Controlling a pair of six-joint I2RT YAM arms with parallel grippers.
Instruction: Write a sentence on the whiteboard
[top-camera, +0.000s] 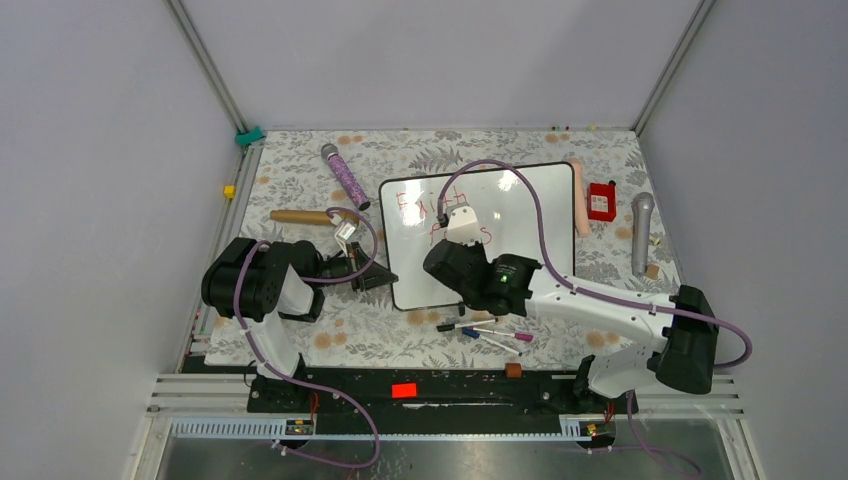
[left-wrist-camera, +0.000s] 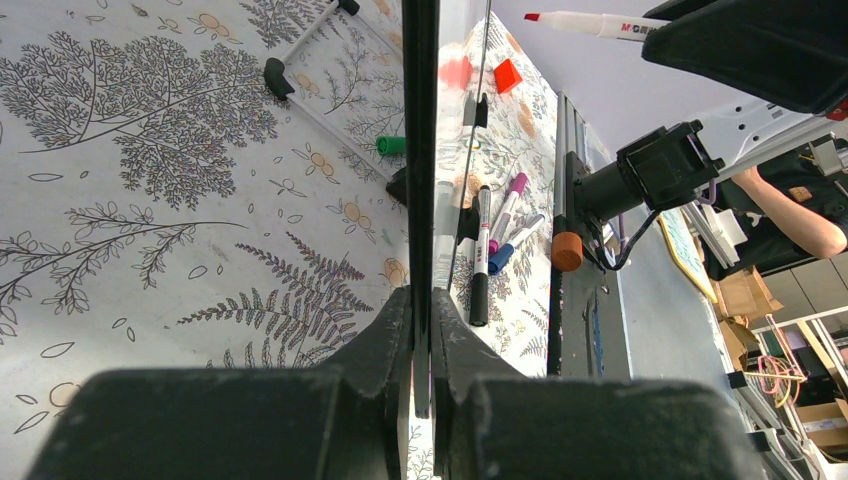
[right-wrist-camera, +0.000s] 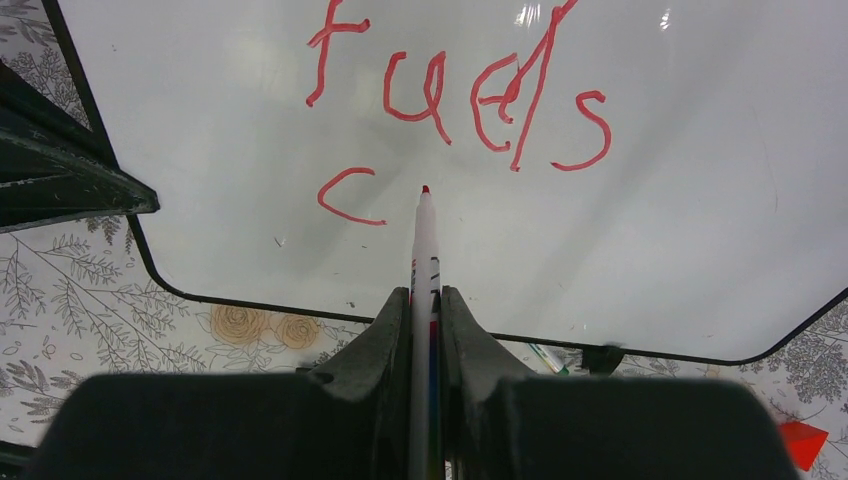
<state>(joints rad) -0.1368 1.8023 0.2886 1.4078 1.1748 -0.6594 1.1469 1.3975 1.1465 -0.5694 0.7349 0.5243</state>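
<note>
While the whiteboard (top-camera: 530, 200) lies toward the middle of the table, slightly right of centre, the left gripper (left-wrist-camera: 421, 300) pinches its thin black frame on the left-hand edge, jaws nearly together on it. The right gripper (right-wrist-camera: 426, 295) is clamped narrowly round a red marker (right-wrist-camera: 424, 240), which points at the board just right of a lone red "c" (right-wrist-camera: 345, 195). Whether the tip touches the surface cannot be told. Above it the sentence (right-wrist-camera: 450, 100) reads "fuels" in red, with a first line beyond.

Likely risks: the slim marker could slide or twist in the jaws under pressure, thinning or breaking the strokes. A hard push could shift the glossy board if the left grip slips. The third line sits near the board's near edge, so room may run short. The right arm's purple cable (top-camera: 520, 185) arcs over the board and could smear fresh ink.

Spare markers (top-camera: 490, 332) lie by the table's near edge, close under the right arm. A red box (top-camera: 601, 201) and a grey microphone (top-camera: 642, 232) lie toward the right edge, and a purple cylinder (top-camera: 345, 176) sits left of the board.
</note>
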